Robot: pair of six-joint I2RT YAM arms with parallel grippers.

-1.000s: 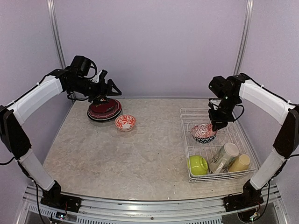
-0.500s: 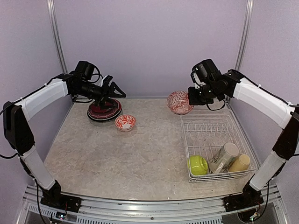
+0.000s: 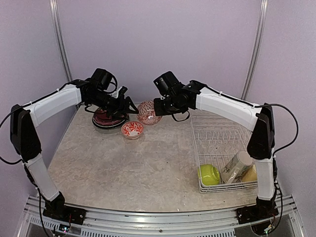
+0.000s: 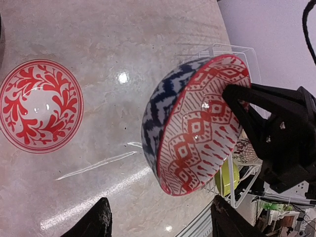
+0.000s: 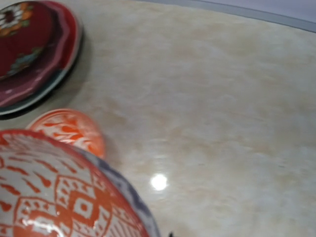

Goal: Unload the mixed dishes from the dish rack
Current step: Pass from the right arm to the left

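Bowl first: the blue-chevron bowl hangs tilted on its side above the table, its rim pinched by the right gripper (I see only the inner finger; the bowl hides the other). My left gripper is spread wide just beside it. That arm half hides the plate stack, with the small red bowl beside it. In the dish rack, the right arm cuts off the yellow mug

Lighting: bright, even, overhead. Glare: white spots on glossy beige marbled desk. Shadows: soft. Focus: right wrist view blurred throughout.
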